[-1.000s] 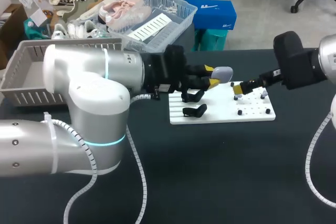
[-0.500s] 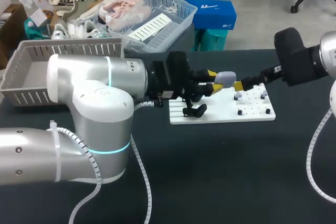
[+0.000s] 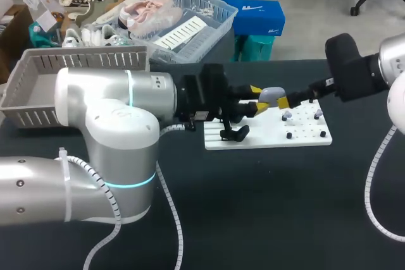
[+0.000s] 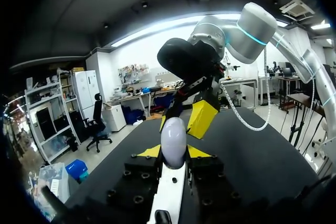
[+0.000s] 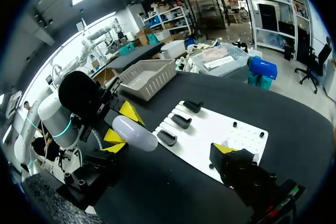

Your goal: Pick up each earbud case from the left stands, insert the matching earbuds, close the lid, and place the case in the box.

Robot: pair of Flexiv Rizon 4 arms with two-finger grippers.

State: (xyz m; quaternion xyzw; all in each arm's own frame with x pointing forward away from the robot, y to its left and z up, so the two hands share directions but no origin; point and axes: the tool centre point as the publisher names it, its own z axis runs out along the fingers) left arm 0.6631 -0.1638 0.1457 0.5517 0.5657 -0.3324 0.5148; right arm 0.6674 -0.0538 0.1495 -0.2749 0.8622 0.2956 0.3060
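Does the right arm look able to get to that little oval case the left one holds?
Probably yes: the left gripper holds the case up over the white board, and the right gripper sits close beside it with nothing between them.

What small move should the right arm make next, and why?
Probably ease the right gripper a little nearer the earbud case, to start opening it. The left gripper is shut on the case, raised above the white board. The case looks closed, so no earbuds can go in yet.
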